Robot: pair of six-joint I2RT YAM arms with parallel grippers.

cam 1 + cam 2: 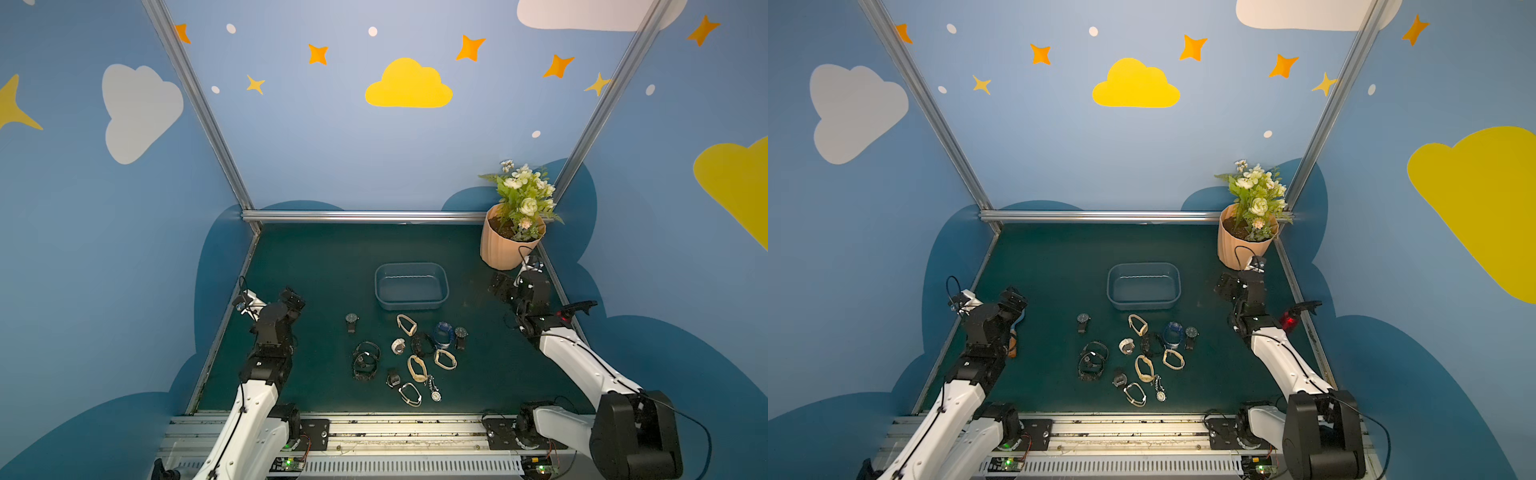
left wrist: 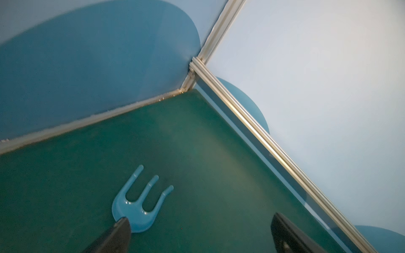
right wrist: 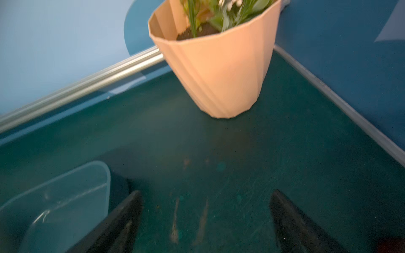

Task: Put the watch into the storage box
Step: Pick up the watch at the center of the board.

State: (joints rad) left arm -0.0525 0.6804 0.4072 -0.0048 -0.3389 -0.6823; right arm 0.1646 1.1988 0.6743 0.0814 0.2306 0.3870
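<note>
The watches [image 1: 398, 345] were found lying in a cluster on the mat [image 1: 316, 270] near the empty storage box [image 1: 411, 305], none yet placed, while the left gripper [image 2: 200, 219] and right gripper [image 3: 207, 192] were held released, grasping nothing.

Open mat [image 1: 311, 270] flanking storage box [image 1: 411, 305]

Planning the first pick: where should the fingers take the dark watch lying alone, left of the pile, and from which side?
Probably best: grip the dark watch across its round case, coming straight down from above. It seems to lie flat, apart from the other watches, strap running front to back, so both sides of the case are free.
</note>
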